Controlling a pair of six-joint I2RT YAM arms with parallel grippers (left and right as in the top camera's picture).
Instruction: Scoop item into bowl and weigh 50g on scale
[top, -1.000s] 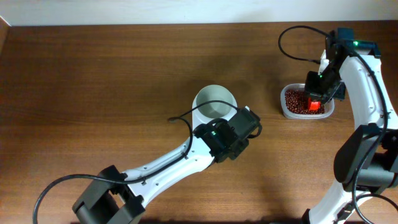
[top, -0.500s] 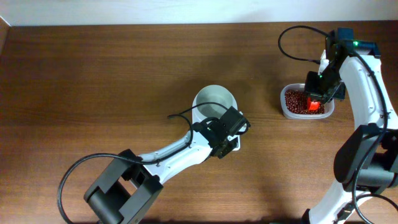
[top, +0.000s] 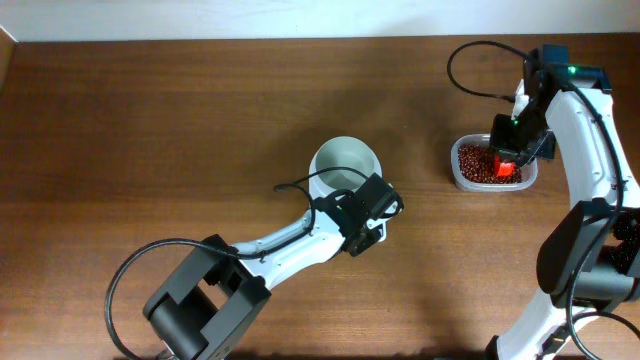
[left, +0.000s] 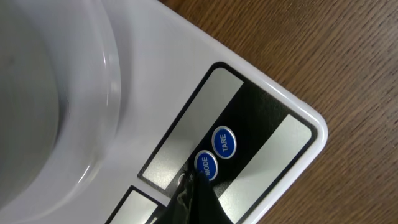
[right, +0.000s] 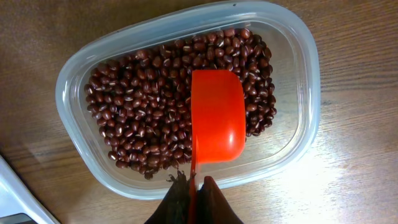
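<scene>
Step in hand: we judge this to be setting up the scale, with scooping not yet begun.

Left gripper: its fingers are drawn together into one dark tip with nothing between them. The tip sits at the lower edge of the MODE button, and we cannot tell whether it is pressing. The TARE button lies just beside it, up and to the right.

Bowl: it stands on the scale at the middle of the overhead frame. It looks bare inside, with no beans showing.

Right gripper: it is clamped narrowly on the handle of an orange scoop.

Scoop: its long axis runs bottom to top in the right wrist view, handle at the bottom and cup at the top. The cup hangs over the right-hand part of the beans. No beans show on it, and we cannot tell whether it touches the heap.

Beans: all of them lie in the clear container, at the upper right of the overhead frame.

Relation that matters: in the overhead view the bowl lies to the left of the container and a little lower, well apart across bare table. The right arm is at the beans while the left arm is at the scale. We judge the loaded scoop must travel leftward, and the left gripper by the bowl's lower right rim stands near that path.

Risk: as we judge it, beans could spill on the crossing.
</scene>
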